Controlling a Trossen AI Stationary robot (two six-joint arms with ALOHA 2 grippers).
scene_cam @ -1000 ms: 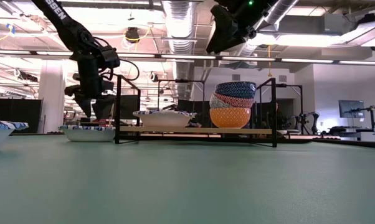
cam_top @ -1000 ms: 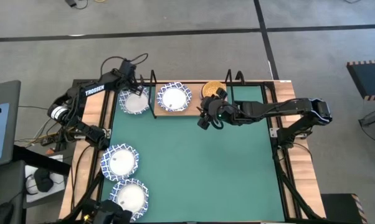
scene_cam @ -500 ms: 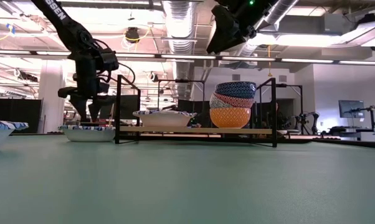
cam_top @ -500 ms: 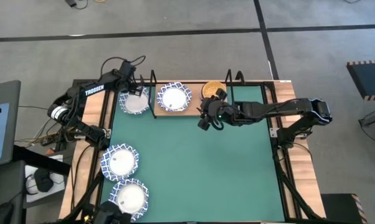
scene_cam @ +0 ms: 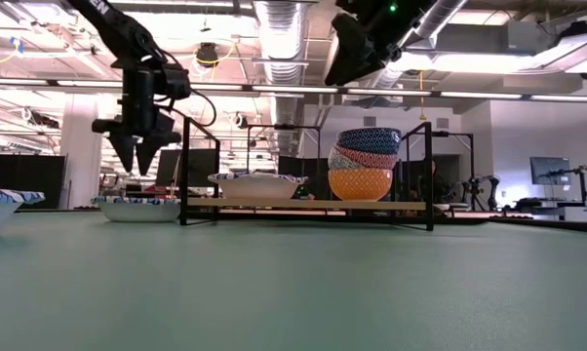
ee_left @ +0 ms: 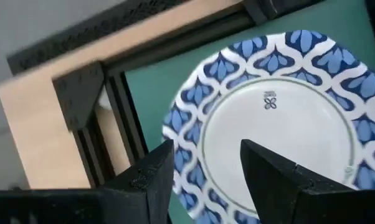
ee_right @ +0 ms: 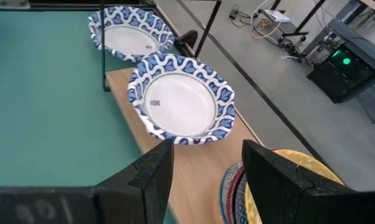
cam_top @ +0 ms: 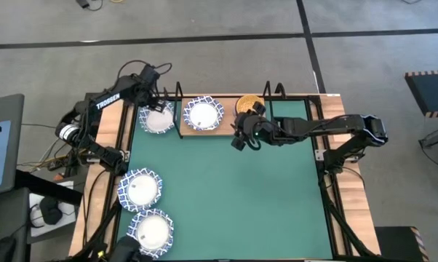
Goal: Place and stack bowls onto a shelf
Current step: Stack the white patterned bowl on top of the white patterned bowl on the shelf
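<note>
Our left gripper (scene_cam: 137,154) hangs empty with fingers parted directly above the large lattice-rimmed bowl (cam_top: 157,118), which sits on the green mat (cam_top: 226,196) just outside the shelf (scene_cam: 308,203); our right gripper (cam_top: 237,138), also parted and empty, waits near the stacked small bowls (scene_cam: 364,164). We judge the bowl light, papery and flexible, best pinched across its rim. "TROSSEN" reads on the left arm (cam_top: 108,102); a small emblem marks the bowl's centre.

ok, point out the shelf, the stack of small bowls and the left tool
shelf (ee_right: 200,165): right wrist view, bare wood board.
stack of small bowls (scene_cam: 362,182): low view, orange bottom bowl's side.
left tool (scene_cam: 137,156): low view, between its fingertips.
</note>
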